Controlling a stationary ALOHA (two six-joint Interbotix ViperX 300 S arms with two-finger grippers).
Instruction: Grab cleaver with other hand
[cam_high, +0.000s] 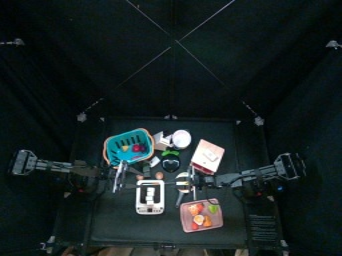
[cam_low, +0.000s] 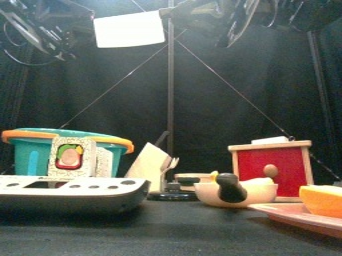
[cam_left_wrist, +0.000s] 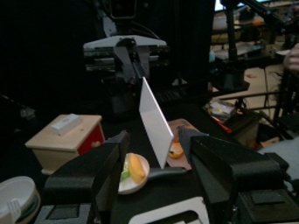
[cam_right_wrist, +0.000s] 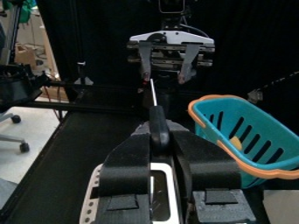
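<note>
A teal basket (cam_low: 67, 152) stands behind a white toaster (cam_low: 70, 190), across the table from a red box (cam_low: 271, 168).

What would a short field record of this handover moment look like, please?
cleaver: spans between the two grippers
right gripper: shut on the cleaver
left gripper: open, jaws either side of the cleaver, not gripping
handover: not yet done
nearby: teal basket, red box

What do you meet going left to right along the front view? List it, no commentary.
Teal basket with the white toaster in front of it → cleaver blade → small pan of toy food → red and white box → plate with an orange piece.
</note>
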